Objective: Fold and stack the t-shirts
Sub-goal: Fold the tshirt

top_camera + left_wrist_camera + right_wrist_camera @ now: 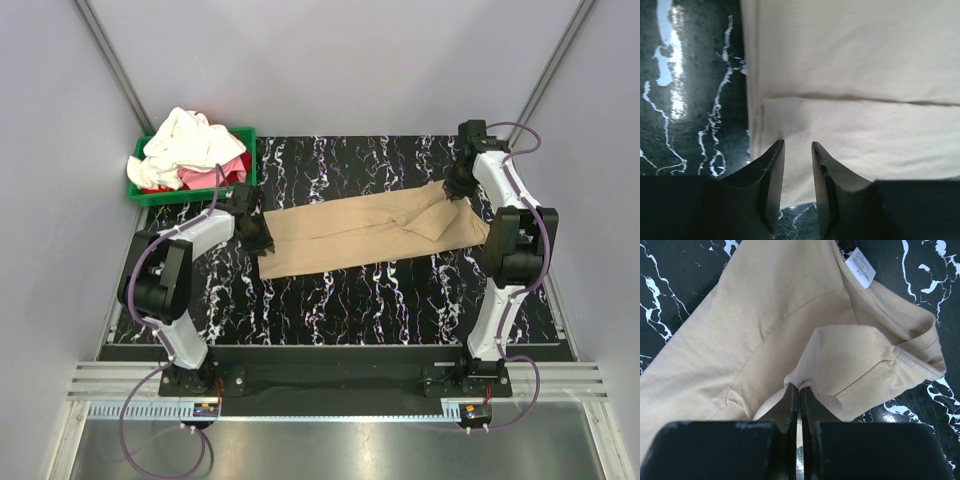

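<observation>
Marbled black desk (400,300), tan shirt (340,235) looks light, limp. Right claw (799,387) pinching a sleeve fold; left claw (797,145) slightly parted, empty, at hem. Best gripped at hem corners.

The place is a robotics lab test cell. Plain pale panel walls (330,60) box in a black marbled table (350,300). At 6 o'clock the left arm (165,285) and right arm (510,245) are bolted to a base plate (330,375) beside a slotted aluminium rail (330,408), with purple cables (122,432) looping out.
</observation>
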`<act>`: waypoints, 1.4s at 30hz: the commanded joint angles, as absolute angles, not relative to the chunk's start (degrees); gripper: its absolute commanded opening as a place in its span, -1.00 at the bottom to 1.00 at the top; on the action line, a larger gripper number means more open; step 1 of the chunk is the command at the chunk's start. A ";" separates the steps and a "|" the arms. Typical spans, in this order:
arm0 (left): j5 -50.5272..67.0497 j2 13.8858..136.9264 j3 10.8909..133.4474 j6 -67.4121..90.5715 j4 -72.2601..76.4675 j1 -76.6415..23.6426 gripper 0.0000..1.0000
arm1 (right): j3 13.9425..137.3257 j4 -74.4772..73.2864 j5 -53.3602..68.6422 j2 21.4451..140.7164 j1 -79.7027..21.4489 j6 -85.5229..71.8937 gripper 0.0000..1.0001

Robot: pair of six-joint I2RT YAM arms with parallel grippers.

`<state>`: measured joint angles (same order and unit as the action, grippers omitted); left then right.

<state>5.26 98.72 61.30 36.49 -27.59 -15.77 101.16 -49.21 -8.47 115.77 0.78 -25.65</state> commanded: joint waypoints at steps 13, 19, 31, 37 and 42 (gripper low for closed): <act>-4.04 103.97 62.67 37.53 -30.76 -13.36 -0.33 | 108.45 -49.39 -13.62 118.82 0.35 -23.20 -1.00; -4.57 103.89 62.32 37.70 -30.94 -12.75 -0.33 | 109.60 -49.40 -15.73 121.72 0.35 -22.42 -1.00; -4.22 103.80 62.75 38.67 -30.76 -12.31 -0.34 | 109.51 -48.96 -17.75 123.92 0.26 -21.62 -0.92; -2.46 100.38 64.51 39.20 -30.85 -12.30 -0.34 | 108.72 -48.96 -17.31 122.08 0.35 -22.32 -0.95; -0.27 97.39 66.09 39.29 -30.59 -12.22 -0.34 | 106.44 -48.52 -15.12 119.97 0.35 -22.68 -0.90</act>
